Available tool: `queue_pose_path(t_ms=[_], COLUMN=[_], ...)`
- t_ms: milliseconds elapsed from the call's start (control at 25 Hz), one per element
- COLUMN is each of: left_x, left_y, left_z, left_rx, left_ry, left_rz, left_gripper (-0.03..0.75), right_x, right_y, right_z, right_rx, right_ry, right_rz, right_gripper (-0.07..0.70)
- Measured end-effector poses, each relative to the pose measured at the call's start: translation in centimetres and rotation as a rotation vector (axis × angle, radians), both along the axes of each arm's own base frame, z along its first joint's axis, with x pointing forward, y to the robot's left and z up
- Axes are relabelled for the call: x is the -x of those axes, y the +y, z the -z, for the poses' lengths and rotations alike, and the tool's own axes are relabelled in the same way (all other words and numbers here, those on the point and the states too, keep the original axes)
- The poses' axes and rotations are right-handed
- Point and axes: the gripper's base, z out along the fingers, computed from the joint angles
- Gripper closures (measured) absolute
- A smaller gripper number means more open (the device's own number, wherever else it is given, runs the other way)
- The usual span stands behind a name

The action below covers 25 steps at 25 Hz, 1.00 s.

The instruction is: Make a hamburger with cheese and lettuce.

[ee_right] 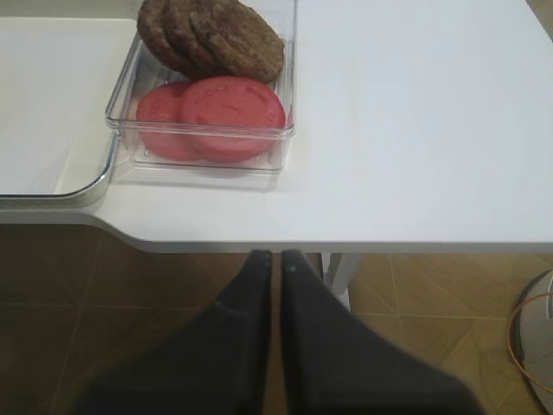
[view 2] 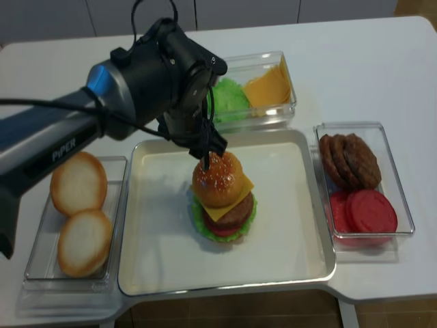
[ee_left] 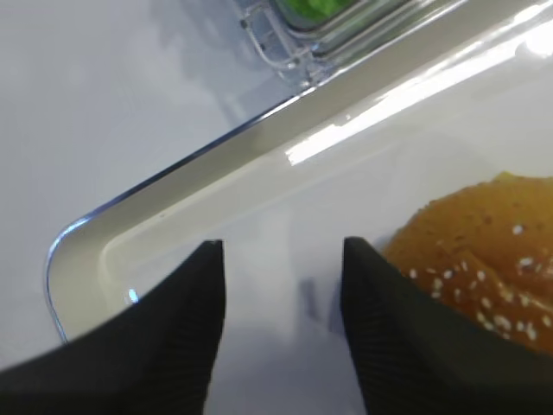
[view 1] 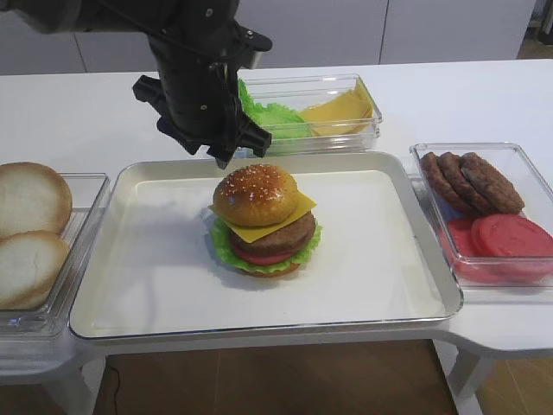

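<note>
**Sesame top on, left arm poised just behind the burger**

On the shallow cream metal tray (view 1: 155, 285), the toy hamburger (view 1: 263, 223) stands a little right of centre: tan base, a ruffled bright green lettuce leaf (view 1: 223, 248) frilling out past the bun, red tomato, brown patty, a thin square yellow cheese slice (view 1: 298, 207) with corners poking out, and a glossy sesame-seeded top. The black left gripper (view 1: 226, 149) hangs just behind and above the burger, towards the tray's far rim, its jaws apart and holding nothing; the burger lies forward and slightly right of it. The stack's long axis runs upright. The black right gripper (ee_right: 272, 259) waits well right of the tray, off the table's near edge, its fingers pressed together and empty, so the left arm is much the nearer. Beyond the tray's far rim sits a clear plastic box of loose green leaves and yellow slices (view 1: 311, 112). White lettering on the left arm reads "PIPER".
</note>
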Motion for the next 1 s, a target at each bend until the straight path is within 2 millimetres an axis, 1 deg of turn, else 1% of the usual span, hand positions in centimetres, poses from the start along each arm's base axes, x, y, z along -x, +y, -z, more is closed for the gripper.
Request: queue_pose_path(t_ms=[320,560,1000], left_x=[-0.3,-0.2,0.1], left_y=[-0.4,-0.5,-0.3], left_z=[1.2,1.3,1.4], left_rx=[0.015,0.011,-0.017], left_ry=[0.029,0.051,0.086], left_rz=[-0.002,0.038,0.025], left_gripper=[0.393,0.393,0.393], right_x=[0.0,0.0,0.0], right_y=[0.0,0.0,0.0], right_z=[0.0,0.0,0.0], right_rx=[0.0,0.0,0.0], right_ry=[0.0,0.0,0.0], right_rz=[0.0,0.0,0.0], right_gripper=[0.604,0.604,0.604])
